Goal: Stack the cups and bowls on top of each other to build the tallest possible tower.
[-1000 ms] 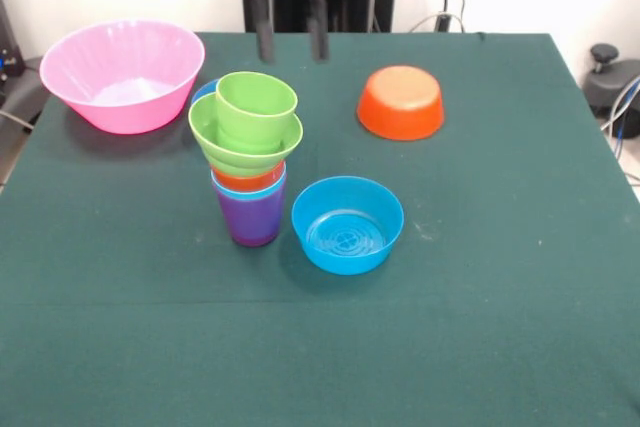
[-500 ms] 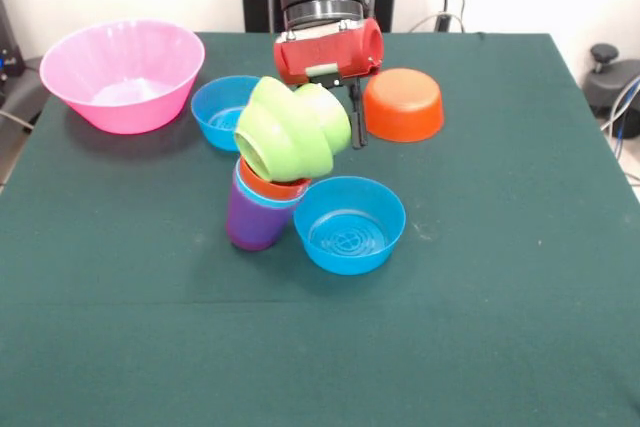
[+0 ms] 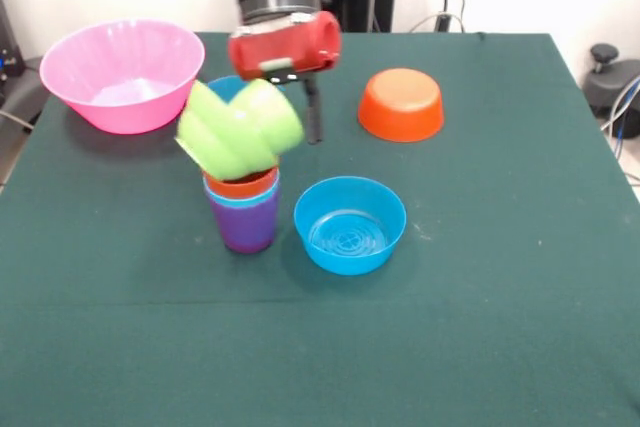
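Tower (image 3: 242, 187): purple cup (image 3: 245, 225) upright on the green table (image 3: 480, 297) as base; light blue cup (image 3: 240, 197) nested in it, only the rim showing; orange cup (image 3: 242, 184) nested in that, only the rim showing; on top a green pair, ridged green bowl (image 3: 212, 144) with a green cup (image 3: 268, 119) in it, tipped hard over, mouths facing up-right, not seated level.

Count visible: 4 cups (purple, light blue, orange, green); 5 bowls: green one on the stack, blue bowl (image 3: 350, 224) upright just right of the tower base, second blue bowl (image 3: 226, 87) mostly hidden behind the tilted green pair, orange bowl (image 3: 401, 103) upside down at far right, large pink bowl (image 3: 122, 74) upright at far left.

Gripper (image 3: 300, 112): red wrist right above the green pair; one dark finger (image 3: 313, 113) hangs just right of the green cup, the other is hidden; cannot tell if it's gripping the cup or free.
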Motion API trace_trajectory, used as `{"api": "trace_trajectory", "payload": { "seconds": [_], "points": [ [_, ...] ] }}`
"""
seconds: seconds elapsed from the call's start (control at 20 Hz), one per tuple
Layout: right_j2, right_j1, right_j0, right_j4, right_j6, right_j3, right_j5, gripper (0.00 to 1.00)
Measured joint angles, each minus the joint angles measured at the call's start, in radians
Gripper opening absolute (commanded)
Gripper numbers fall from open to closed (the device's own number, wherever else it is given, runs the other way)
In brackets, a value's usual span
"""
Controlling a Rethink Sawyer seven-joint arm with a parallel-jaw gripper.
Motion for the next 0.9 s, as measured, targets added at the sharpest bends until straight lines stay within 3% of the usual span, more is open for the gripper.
{"api": "trace_trajectory", "payload": {
  "seconds": [0.35, 0.5, 0.65, 0.75, 0.9],
  "points": [
    [0.084, -0.040, -0.139, 0.008, 0.000, -0.008, 0.217, 1.00],
    [0.084, -0.093, -0.140, 0.049, 0.000, -0.005, 0.350, 1.00],
    [0.068, -0.159, -0.094, 0.101, 0.000, -0.006, 0.476, 1.00],
    [0.031, -0.238, 0.011, 0.145, 0.000, -0.011, 0.610, 1.00],
    [-0.006, -0.287, 0.131, 0.166, 0.002, -0.026, 0.686, 1.00]
  ]
}}
